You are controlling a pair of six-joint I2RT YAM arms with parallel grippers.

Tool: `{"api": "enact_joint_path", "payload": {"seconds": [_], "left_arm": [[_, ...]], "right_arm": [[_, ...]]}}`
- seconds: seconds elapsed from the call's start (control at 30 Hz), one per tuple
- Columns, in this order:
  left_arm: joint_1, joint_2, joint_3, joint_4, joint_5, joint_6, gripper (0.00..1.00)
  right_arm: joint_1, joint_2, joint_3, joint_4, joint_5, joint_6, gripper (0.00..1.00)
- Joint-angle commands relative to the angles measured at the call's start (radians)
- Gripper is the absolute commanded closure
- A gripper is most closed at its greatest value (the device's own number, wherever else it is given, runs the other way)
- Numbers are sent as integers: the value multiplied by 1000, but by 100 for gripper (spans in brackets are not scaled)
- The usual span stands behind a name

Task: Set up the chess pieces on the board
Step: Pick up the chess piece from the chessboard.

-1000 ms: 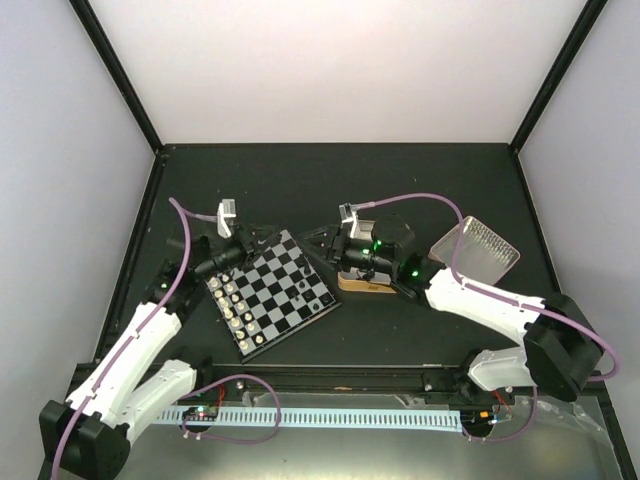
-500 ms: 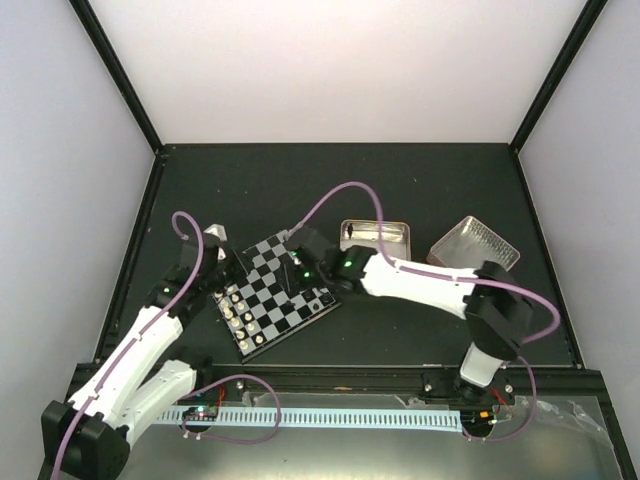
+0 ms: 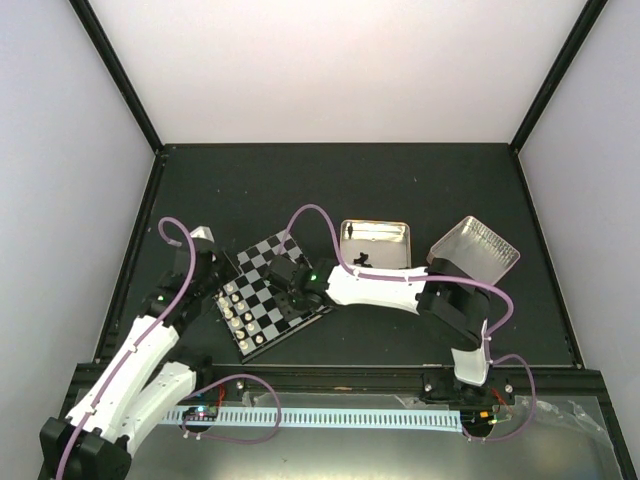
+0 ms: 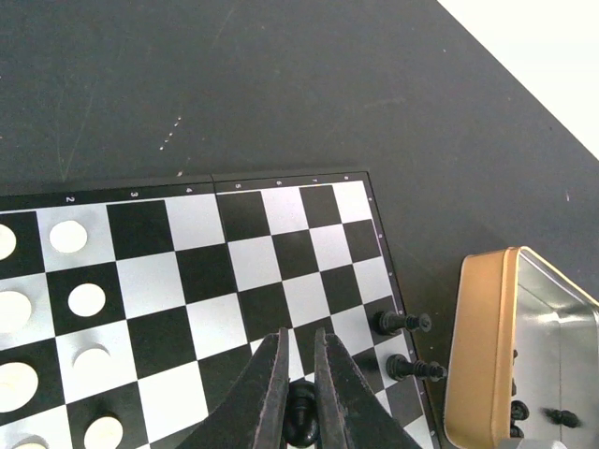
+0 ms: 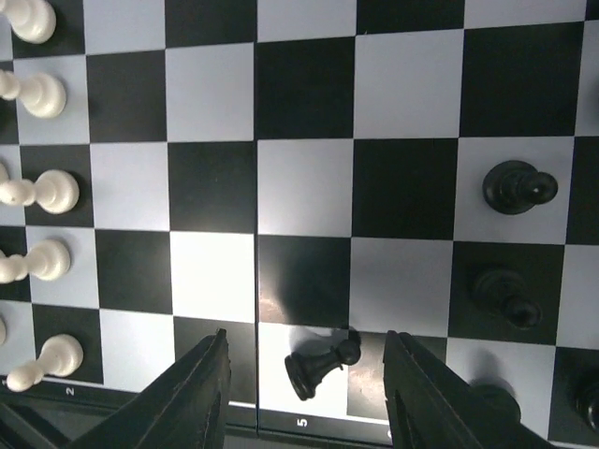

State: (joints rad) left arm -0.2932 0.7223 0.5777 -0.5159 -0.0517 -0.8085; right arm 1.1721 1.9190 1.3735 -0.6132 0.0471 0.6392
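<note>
A black pawn (image 5: 318, 363) was found tipped over on a pale square of the board (image 5: 301, 185), between the wide-open fingers of the right gripper (image 5: 304, 339). It was judged light and slippery (easily knocked), best pinched at its thin neck. Whether the left gripper (image 4: 300, 335) held anything could not be told.

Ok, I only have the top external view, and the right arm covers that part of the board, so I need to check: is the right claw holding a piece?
Observer: No. On the right wrist view the right claw is open. A black pawn sits on a pale square between its fingers, and neither finger touches it.
Operator: Any other black pieces near it?
Observer: Yes, on that same view a second black piece and a third black piece sit on squares to its right.
Operator: Anything in the tin?
Observer: The left wrist view shows at least two dark pieces inside the tin.
</note>
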Motion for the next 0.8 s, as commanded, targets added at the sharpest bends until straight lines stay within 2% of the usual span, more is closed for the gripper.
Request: {"api": "enact_joint_path", "payload": {"seconds": [0.0,0.27,0.77], "left_arm": [[11,6,-9,10,5,17,97],[15,9,-18,16,8,26,97],[20,17,-22,23,21,34,97]], "right_arm": [[22,7,38,-58,46,-19,54],[30,40,69,-143,71,4,61],[29,97,108,-196,88,-3,58]]}}
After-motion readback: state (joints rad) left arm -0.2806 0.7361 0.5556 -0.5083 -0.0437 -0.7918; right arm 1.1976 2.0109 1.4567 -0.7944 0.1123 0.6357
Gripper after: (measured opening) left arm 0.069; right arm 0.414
